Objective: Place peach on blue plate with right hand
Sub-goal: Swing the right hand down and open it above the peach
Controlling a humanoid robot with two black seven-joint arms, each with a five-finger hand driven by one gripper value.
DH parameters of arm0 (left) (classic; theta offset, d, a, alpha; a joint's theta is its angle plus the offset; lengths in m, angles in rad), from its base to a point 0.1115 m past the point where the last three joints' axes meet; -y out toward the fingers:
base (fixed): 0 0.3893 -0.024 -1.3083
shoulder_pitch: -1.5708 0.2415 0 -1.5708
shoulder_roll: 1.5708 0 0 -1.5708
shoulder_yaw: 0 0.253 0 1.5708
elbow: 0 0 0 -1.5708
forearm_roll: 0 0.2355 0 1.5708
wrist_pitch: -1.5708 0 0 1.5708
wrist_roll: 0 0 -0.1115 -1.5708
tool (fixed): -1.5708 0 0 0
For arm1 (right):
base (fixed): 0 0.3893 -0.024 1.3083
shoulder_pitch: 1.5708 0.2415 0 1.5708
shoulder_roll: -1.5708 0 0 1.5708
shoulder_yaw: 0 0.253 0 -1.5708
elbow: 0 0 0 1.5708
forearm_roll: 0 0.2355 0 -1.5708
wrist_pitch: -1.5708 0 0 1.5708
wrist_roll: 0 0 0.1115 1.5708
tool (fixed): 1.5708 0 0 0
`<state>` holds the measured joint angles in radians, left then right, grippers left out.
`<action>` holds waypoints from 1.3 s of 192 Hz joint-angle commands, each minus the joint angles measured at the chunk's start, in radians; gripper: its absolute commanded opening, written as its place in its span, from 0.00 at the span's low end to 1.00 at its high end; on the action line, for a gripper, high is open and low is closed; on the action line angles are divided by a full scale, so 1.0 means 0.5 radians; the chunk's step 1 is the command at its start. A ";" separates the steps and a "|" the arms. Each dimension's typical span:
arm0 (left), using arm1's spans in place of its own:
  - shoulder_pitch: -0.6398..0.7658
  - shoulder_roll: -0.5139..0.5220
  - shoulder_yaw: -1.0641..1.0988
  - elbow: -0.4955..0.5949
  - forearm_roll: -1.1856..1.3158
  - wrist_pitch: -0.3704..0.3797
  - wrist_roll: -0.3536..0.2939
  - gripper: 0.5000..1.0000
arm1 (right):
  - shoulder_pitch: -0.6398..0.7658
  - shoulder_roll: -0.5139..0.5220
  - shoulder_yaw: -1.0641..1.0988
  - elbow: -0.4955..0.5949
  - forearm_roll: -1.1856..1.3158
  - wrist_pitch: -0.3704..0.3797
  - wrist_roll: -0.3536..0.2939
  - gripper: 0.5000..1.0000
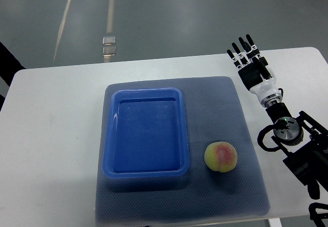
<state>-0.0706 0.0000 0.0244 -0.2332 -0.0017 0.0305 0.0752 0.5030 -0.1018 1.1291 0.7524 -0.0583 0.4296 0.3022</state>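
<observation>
A yellow-red peach [221, 157] lies on the dark grey mat [230, 109], just right of the blue plate. The blue plate [108, 135] is a rectangular tray with a raised rim, sitting on the mat's left part with nothing in it. My right hand [247, 58] hovers over the white table beyond the mat's far right corner, well behind the peach, its fingers straight and spread, holding nothing. The right forearm [287, 129] runs down toward the lower right edge.
The white table [51, 135] surrounds the mat on all sides. Beyond its far edge is grey floor with a small shiny object [109, 46]. A dark shape [7, 63] shows at the left edge.
</observation>
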 commanded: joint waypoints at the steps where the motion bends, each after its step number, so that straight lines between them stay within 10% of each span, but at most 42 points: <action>1: 0.000 0.000 0.000 0.000 0.000 0.000 0.000 1.00 | 0.000 0.001 0.000 0.002 0.000 0.000 0.000 0.88; 76: 0.000 0.000 0.000 -0.003 0.000 -0.003 -0.009 1.00 | 0.077 -0.241 -0.101 0.087 -0.549 0.058 -0.025 0.88; 109: 0.000 0.000 0.000 -0.006 0.003 -0.003 -0.009 1.00 | 0.166 -0.711 -0.359 0.367 -1.436 0.310 -0.025 0.88; 142: -0.003 0.000 0.003 -0.006 0.009 -0.006 -0.009 1.00 | 0.227 -1.358 -0.687 1.084 -2.279 0.363 -0.021 0.88; 249: -0.003 0.000 0.003 -0.006 0.003 -0.006 -0.003 1.00 | -0.122 -1.401 -0.798 1.397 -2.448 0.264 -0.058 0.88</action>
<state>-0.0722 0.0000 0.0257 -0.2362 0.0000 0.0270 0.0721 0.4752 -0.8341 0.7336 1.4498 -1.2628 0.6079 0.2715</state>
